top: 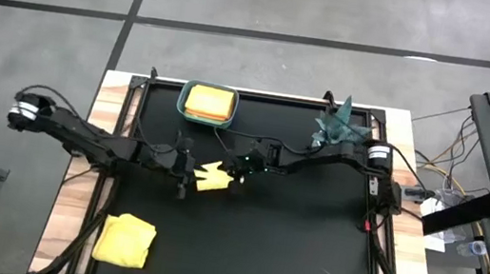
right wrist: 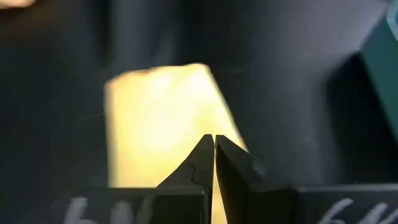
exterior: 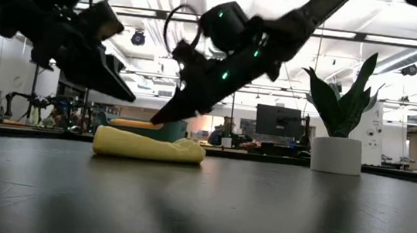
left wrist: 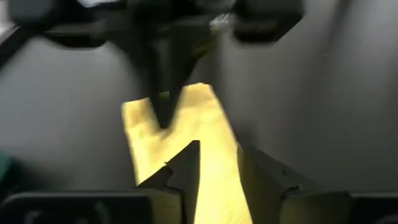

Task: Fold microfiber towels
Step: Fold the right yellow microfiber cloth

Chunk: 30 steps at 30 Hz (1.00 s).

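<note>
A teal plastic bin (top: 226, 118) is sitting at the far edge of the black table (top: 306, 251). A potted plant (exterior: 339, 122) is standing upright in a white pot near the far right corner.

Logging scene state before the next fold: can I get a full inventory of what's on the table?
folded yellow towel: 1, yellow, mid-table between the two grippers
yellow towel stack: 1 loosely folded pile, yellow, near-left part of the mat
orange towel: at least 1, orange-yellow, inside the bin
teal bin: 1, teal, far edge of the mat, left of centre
potted plant: 1, green leaves in a white pot, far right of the mat
black mat: 1, black, covers the wooden tabletop
left gripper: 1, dark, fingers apart at the folded towel's left side
right gripper: 1, dark, fingers shut, tip at the folded towel's right end
</note>
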Motion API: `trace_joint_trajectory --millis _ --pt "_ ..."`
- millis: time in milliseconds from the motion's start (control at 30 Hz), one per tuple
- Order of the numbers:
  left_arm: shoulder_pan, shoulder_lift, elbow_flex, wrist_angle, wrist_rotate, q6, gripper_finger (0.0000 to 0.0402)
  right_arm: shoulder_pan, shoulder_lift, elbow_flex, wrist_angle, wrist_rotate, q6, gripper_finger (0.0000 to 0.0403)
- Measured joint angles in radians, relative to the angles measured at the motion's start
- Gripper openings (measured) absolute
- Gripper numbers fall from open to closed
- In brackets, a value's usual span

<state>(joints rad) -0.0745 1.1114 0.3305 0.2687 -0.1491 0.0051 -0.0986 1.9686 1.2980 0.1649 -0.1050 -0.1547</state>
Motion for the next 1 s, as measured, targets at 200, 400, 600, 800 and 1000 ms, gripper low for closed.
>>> trace_joint_trajectory --millis 200,400,600,800,1000 --pt "-0.026 0.188 0.0 0.124 0.013 -0.009 0.003 0.002 0.095 0.0 0.152 0.064 0.004 0.0008" --pt "-0.025 0.3 0.0 0.15 0.074 -0.086 0.0004 0.0 0.138 -0.002 0.149 0.129 0.005 0.0008" --pt "-0.023 0.355 0.0 0.187 0.114 -0.151 0.0006 0.001 0.139 -0.013 0.15 0.157 -0.012 0.0008" --pt "-0.023 0.292 -0.002 0.157 0.131 -0.143 0.0006 -0.002 0.11 -0.016 0.103 0.182 -0.03 0.0008" --pt "-0.023 0.164 -0.001 0.049 0.086 -0.13 0.0006 -0.003 0.021 -0.016 -0.006 0.183 -0.031 0.0008"
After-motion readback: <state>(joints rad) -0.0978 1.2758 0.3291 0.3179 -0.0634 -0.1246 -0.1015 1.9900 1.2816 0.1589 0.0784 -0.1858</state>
